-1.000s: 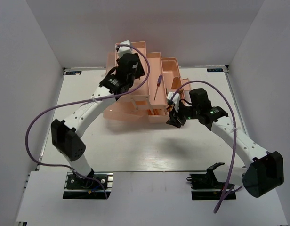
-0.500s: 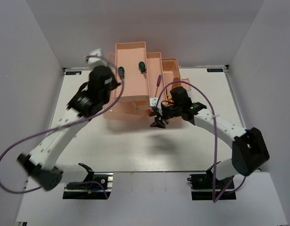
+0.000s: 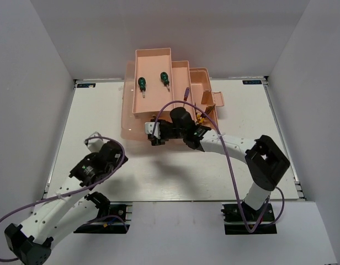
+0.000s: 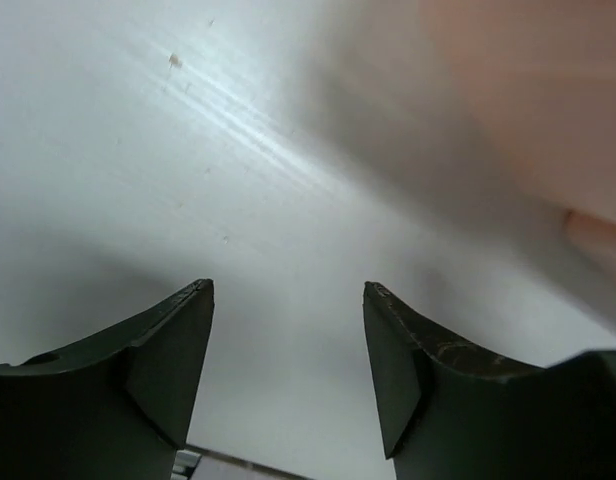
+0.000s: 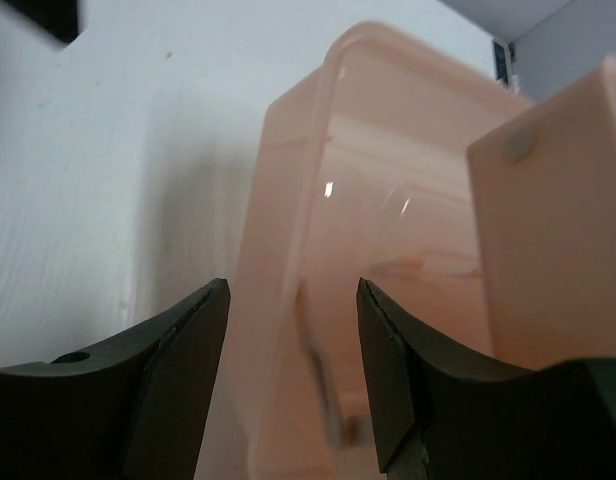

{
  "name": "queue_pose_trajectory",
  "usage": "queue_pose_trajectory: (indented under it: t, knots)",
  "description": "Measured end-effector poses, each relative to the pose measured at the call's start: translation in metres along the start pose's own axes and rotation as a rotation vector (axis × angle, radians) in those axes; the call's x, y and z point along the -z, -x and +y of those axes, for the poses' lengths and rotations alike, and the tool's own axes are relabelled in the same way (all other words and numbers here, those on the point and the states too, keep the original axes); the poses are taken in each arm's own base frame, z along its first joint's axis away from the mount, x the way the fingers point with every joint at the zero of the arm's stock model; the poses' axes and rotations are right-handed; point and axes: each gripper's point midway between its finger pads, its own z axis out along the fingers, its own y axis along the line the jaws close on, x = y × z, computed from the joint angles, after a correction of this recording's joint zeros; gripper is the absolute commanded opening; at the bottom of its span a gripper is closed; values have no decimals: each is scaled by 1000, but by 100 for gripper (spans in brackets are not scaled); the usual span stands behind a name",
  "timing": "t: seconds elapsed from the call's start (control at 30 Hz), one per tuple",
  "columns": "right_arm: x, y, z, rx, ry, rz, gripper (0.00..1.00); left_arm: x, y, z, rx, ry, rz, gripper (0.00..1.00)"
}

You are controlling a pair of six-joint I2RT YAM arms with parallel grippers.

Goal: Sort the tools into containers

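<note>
The salmon-pink toolbox (image 3: pixel 159 61) stands open at the back middle with its trays stepped out. Two green-handled screwdrivers (image 3: pixel 141 83) (image 3: pixel 165 77) lie in the top tray. A thin screwdriver (image 3: pixel 186 93) lies in the tray to the right, partly behind the cable. Yellow pliers handles (image 3: pixel 200 117) peek out behind the right arm. My right gripper (image 3: pixel 154 139) (image 5: pixel 293 300) is open and empty, close to the base compartment's front left corner (image 5: pixel 318 200). My left gripper (image 3: pixel 117 153) (image 4: pixel 288 300) is open and empty, low over the bare table at the near left.
The toolbox's pink wall (image 4: pixel 548 110) shows blurred at the top right of the left wrist view. A raised tray end (image 5: pixel 548 210) stands to the right of my right jaws. The purple cables (image 3: pixel 225 160) arc over the table.
My left arm has pulled back from the top tray to the near left, uncovering two green screwdrivers. My right arm has swung left along the toolbox front.
</note>
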Motion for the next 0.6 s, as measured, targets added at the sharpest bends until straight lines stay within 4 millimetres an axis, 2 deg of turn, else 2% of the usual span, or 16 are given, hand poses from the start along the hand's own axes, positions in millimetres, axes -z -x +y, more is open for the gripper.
queue_pose_trajectory:
  t: [0.1,0.17,0.27,0.4,0.47,0.53,0.6]
  knots:
    - [-9,14,-12,31,-36,-21,60,-7,-24,18,-3,39,69,74]
    - [-19,21,-19,43,-45,-28,58,-7,-26,16,14,32,79,77]
    - [-38,25,-24,50,-36,-33,50,-7,-27,14,31,30,83,82]
    - [-59,14,-20,33,1,-4,30,-10,-34,7,99,8,106,83]
    - [-63,1,-13,16,20,29,26,-14,-43,7,158,-12,125,83]
    - [-63,-11,-7,-1,35,67,31,-18,-55,13,219,-24,146,82]
    - [-62,-18,-2,-11,48,96,43,-19,-63,19,272,-39,157,82]
